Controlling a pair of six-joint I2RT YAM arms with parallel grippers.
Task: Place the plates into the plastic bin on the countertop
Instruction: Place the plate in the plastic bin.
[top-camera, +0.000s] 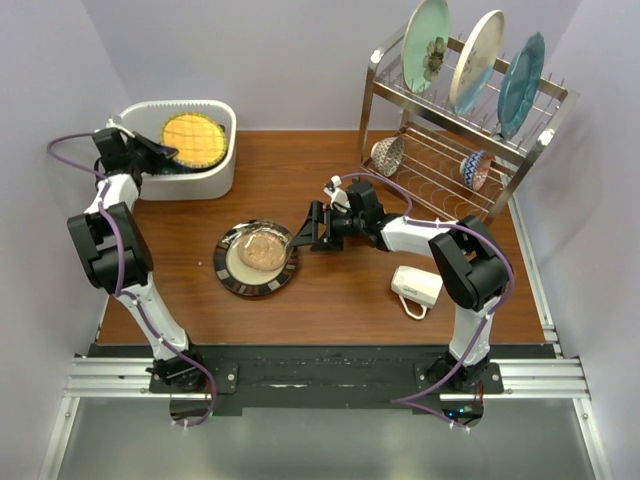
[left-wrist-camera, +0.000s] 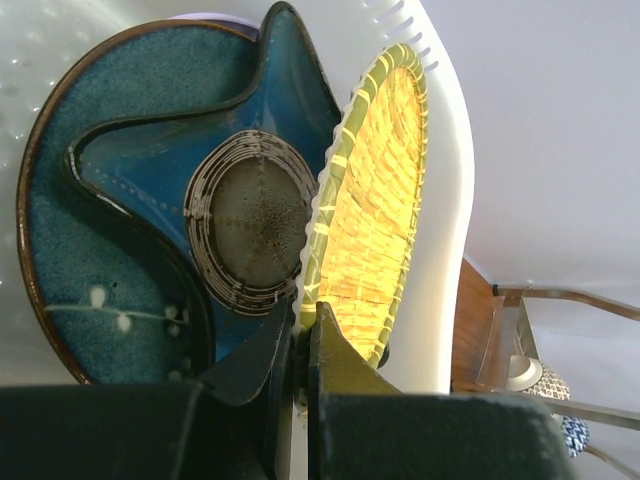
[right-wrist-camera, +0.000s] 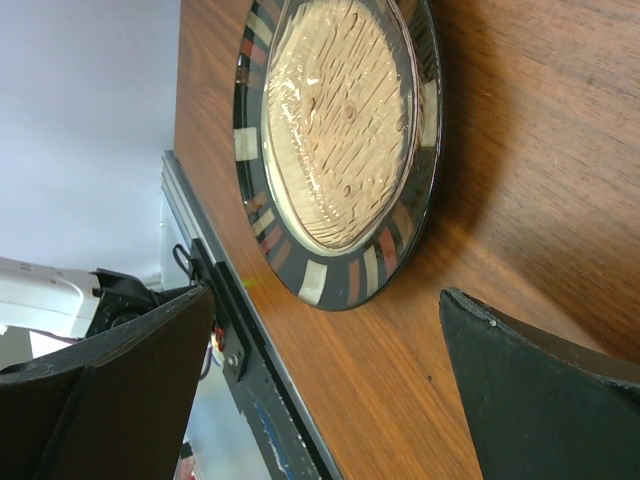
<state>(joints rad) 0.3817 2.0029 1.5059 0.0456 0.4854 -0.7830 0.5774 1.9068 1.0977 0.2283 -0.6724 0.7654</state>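
Partly done, by the look of it: at the far left the plastic bin (top-camera: 215, 175) already holds a dark teal plate (left-wrist-camera: 60, 250) and a blue star plate (left-wrist-camera: 200, 130), and the left gripper (left-wrist-camera: 303, 330) is pinching the rim of a yellow woven plate (left-wrist-camera: 375, 200), which leans on edge against the bin's wall. In the middle, a dark-rimmed plate (top-camera: 255, 258) lies flat on the countertop (top-camera: 340, 290), not yet picked up; the right gripper (top-camera: 300, 232) is spread wide just beside its right edge, nothing between the jaws. Further right, three plates stand upright in the wire rack (top-camera: 520, 160), all left to move: pale green floral (top-camera: 427, 45), cream (top-camera: 476, 62), teal (top-camera: 521, 85)
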